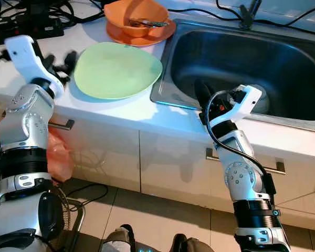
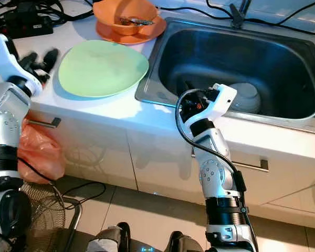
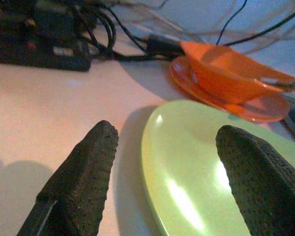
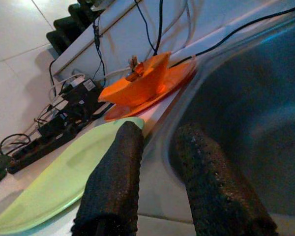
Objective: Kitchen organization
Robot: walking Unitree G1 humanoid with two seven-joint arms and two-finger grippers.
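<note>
Two orange dishes (image 1: 139,23) and tangled cables (image 1: 37,13) crowd the tabletop (image 1: 121,113) behind the green plate (image 1: 117,70). Left claw (image 1: 60,62) gapes empty at the plate's rim. Right claw (image 1: 202,94), slightly parted and empty, sits over the sink (image 1: 241,58) edge.

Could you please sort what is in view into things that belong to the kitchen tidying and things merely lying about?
Belongs to the job: green plate, orange bowl on orange plate, sink, white bowl in sink.

Lying about: power strip and cables, orange bag.

Kitchen — steel sink (image 1: 283,63); cabinets (image 1: 173,163)
</note>
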